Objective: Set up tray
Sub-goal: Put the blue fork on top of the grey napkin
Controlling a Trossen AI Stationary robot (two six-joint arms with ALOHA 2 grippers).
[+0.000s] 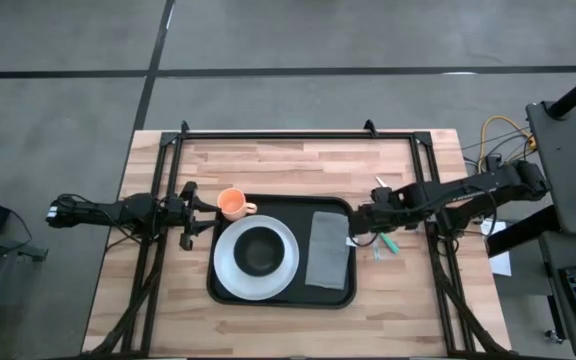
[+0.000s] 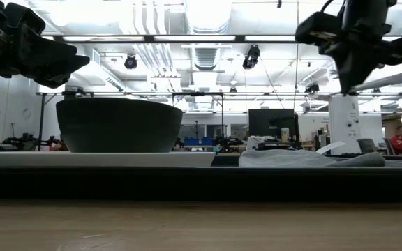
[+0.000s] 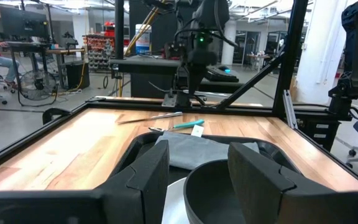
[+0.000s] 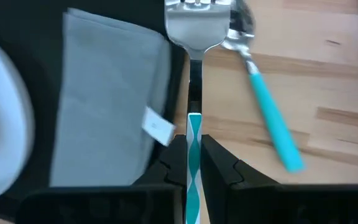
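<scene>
The black tray (image 1: 334, 298) lies mid-table. On it sit a white plate (image 1: 226, 272) with a dark bowl (image 1: 259, 250) and, to the right, a folded grey napkin (image 4: 104, 93). My right gripper (image 4: 193, 140) hangs over the tray's right rim (image 4: 187, 74), shut on a fork (image 4: 194, 28) with a teal-and-white handle. A teal-handled spoon (image 4: 269, 118) lies on the wood just right of the tray. My left gripper (image 3: 197, 171) waits open and level at the tray's left side, facing the bowl (image 3: 229, 193). My right gripper pinches the fork's patterned handle (image 4: 194, 124) between its two fingers. The fingers come from above, pointing steeply down, and the fork lies roughly level, crosswise to them. Its head (image 4: 194, 31) points toward the far side, over the tray's rim beside the napkin, and it appears lifted clear.
An orange cup (image 1: 233, 204) stands at the tray's far left corner. A silver utensil (image 3: 149, 117) lies on the wood beyond the spoon, toward the far edge. A black frame (image 1: 298, 133) runs around the table. Bare wood lies along the near edge.
</scene>
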